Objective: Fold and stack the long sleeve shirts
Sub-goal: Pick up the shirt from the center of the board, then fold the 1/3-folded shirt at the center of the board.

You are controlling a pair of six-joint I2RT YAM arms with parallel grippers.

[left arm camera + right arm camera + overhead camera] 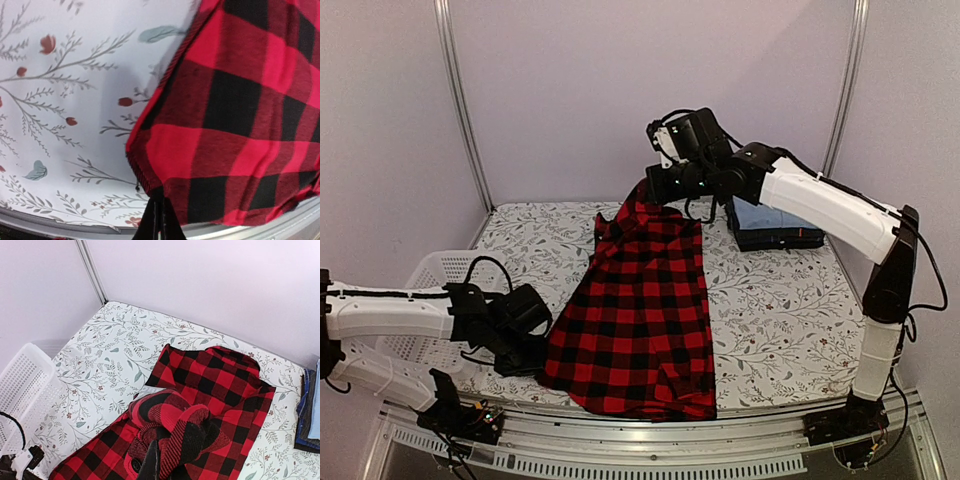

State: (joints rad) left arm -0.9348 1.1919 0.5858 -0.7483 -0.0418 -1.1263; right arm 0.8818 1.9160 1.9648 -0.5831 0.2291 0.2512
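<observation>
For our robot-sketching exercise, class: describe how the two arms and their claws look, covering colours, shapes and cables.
The left arm and right arm have smooth white tubular links joined by chunky black joints. Thin black cables loop alongside. The left claw and right claw are slim and black.

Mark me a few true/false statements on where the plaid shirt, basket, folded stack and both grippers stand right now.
1. The right gripper is clamped on a bunched part of the plaid shirt, holding that end up off the table. True.
2. The plaid shirt lies inside the white basket. False: it is spread on the table, and the basket sits apart at the left edge.
3. A folded stack of shirts sits at the far right of the table. True.
4. The left gripper hangs open over the folded stack. False: it is shut on the plaid shirt's near left edge.
</observation>
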